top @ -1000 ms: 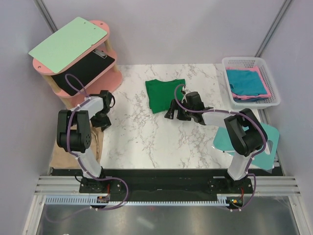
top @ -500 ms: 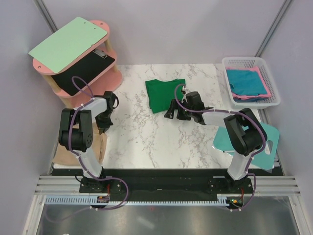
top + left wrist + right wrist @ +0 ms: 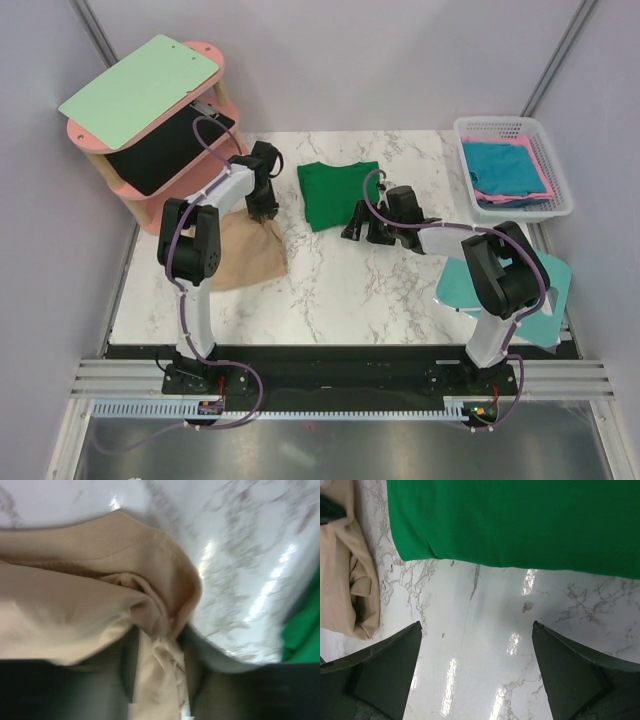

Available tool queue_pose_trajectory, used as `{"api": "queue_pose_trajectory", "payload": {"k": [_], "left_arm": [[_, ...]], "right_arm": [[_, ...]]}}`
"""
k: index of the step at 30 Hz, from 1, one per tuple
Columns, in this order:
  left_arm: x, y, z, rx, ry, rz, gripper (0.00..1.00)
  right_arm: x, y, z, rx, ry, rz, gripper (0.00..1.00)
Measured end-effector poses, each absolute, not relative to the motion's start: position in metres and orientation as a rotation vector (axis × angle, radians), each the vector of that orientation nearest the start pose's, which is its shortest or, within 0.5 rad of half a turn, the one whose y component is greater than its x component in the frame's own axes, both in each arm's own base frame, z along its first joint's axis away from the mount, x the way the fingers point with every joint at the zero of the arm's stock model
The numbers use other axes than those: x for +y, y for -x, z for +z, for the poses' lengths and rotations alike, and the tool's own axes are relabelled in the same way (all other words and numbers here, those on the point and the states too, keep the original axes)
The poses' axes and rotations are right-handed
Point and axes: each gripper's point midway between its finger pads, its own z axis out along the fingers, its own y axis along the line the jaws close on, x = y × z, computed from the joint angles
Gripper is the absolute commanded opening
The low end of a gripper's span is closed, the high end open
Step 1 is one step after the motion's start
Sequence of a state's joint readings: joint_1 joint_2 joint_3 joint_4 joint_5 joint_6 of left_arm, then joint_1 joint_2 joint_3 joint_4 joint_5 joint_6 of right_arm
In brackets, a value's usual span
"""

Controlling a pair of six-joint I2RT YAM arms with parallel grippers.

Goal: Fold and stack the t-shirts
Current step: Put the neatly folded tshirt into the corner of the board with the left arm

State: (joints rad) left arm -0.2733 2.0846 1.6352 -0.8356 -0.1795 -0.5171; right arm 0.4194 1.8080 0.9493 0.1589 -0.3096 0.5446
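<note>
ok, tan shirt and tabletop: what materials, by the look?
The tan shirt looks like soft matte knit cloth, likely cotton: it bunches into folds and shows a stitched hem. The tabletop is glossy white marble or marble-look laminate: grey veining, bright glare spots.

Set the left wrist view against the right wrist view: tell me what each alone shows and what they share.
Only the left wrist view: the left gripper opening around a bunched fold of the tan t-shirt.
Only the right wrist view: the right gripper open above the bare marble table, and the broad near edge of the green t-shirt.
Both: the tan t-shirt, the green t-shirt and the marble table, though the left wrist view catches only a sliver of green at its right edge.
</note>
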Motion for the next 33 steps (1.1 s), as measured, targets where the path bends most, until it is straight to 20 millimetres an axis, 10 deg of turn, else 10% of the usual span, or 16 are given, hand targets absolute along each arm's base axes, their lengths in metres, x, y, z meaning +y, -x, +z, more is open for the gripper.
{"api": "queue_pose_trajectory", "payload": {"k": [3, 17, 33], "left_arm": [[-0.126, -0.437, 0.052, 2.739, 0.339, 0.033, 0.89], [-0.238, -0.436, 0.137, 2.478, 0.097, -0.501, 0.96], [-0.239, -0.481, 0.053, 2.577, 0.178, -0.544, 0.93]], "right_arm": [[0.242, -0.372, 0.047, 2.384, 0.012, 0.829, 0.98], [0.228, -0.369, 0.05, 2.375, 0.002, 0.809, 0.98], [0.193, -0.383, 0.101, 2.245, -0.073, 0.764, 0.98]]}}
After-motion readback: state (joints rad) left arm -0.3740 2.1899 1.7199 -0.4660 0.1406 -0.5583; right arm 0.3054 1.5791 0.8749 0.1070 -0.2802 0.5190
